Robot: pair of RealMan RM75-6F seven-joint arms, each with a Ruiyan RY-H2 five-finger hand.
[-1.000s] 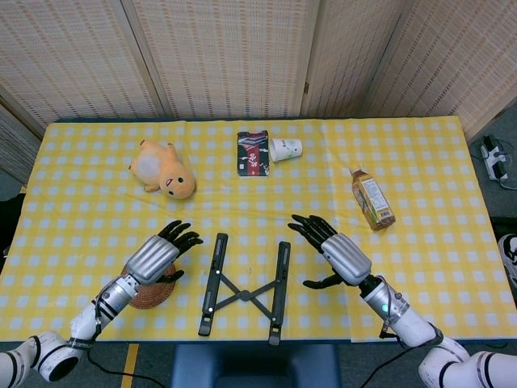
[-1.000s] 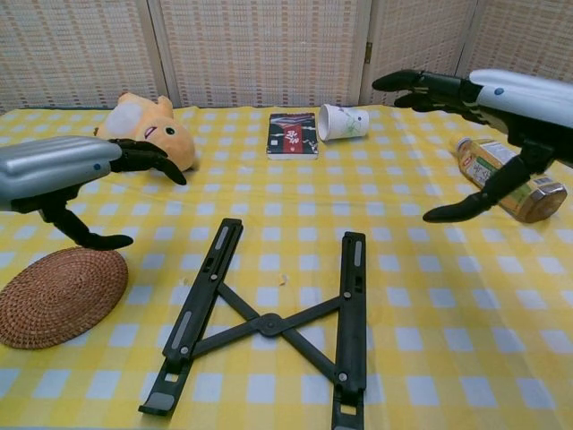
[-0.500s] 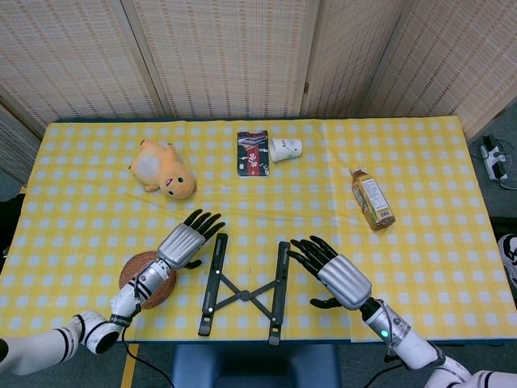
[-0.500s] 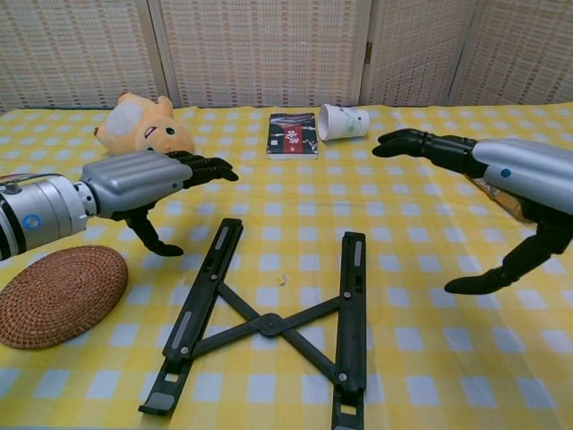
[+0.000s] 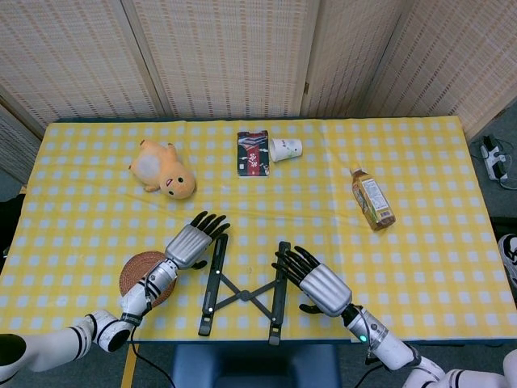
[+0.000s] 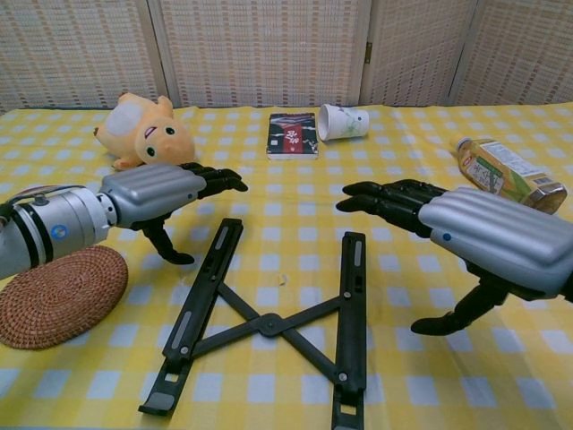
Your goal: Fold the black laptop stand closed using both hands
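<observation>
The black stand [image 5: 245, 287] lies flat and open on the bench [image 5: 420, 162], near the front edge, with its two long bars apart and crossed links between them. The left hand [image 5: 192, 242] hangs just beside the left bar [image 6: 197, 305]. Its fingers [image 6: 215, 179] are spread and hold nothing. The right hand [image 6: 466, 233] hangs beside the right bar [image 6: 351, 305], fingers out straight and apart, also holding nothing. I cannot tell if either hand touches the stand.

Here is what could go wrong. If one hand pushes sooner or harder than the other, the stand may slide or spin on the cloth [image 5: 81, 194] and not fold. If the hands push too high on the bars, the stand may tip up. The stand is close to the front edge, so a push toward the robot could knock it off. Fingers could also get caught between the bars as they come together. The round mat [image 6: 55, 296] sits just beside the left hand, and the arm could drag it along.
</observation>
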